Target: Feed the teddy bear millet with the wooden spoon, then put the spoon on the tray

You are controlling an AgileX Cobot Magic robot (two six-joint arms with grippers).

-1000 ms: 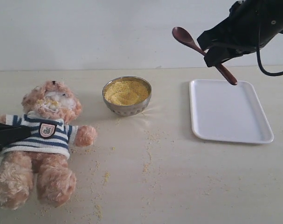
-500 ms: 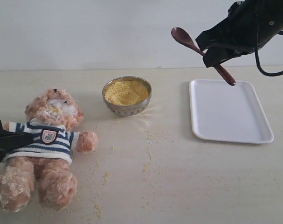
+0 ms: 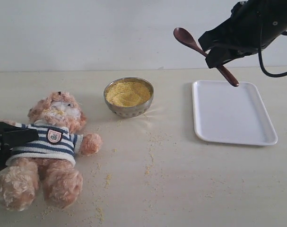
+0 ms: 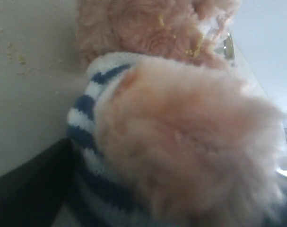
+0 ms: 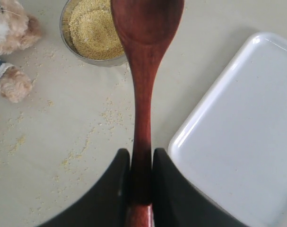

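Observation:
The teddy bear [image 3: 51, 142] lies on its back at the left, with millet specks on its muzzle. My left gripper [image 3: 13, 137] is open around its arm at the striped sleeve. In the left wrist view the bear's fur [image 4: 181, 142] fills the frame and one dark finger [image 4: 30, 189] shows beside it. My right gripper [image 3: 214, 56] is shut on the handle of the wooden spoon [image 3: 190, 41], held high above the tray's [image 3: 233, 113] far left corner. The spoon [image 5: 144, 71] has an empty bowl. Millet [image 3: 128, 92] fills the steel bowl [image 3: 129, 108].
Loose millet grains [image 3: 150, 156] are scattered over the table between the bear and the tray. The steel bowl [image 5: 67, 38] stands between the bear's paw [image 5: 11, 85] and the white tray [image 5: 238, 142]. A black cable [image 3: 275, 73] hangs from the right arm.
The left gripper has drawn the bear down and slightly right, toward the table's front edge. The right gripper with the spoon has barely moved.

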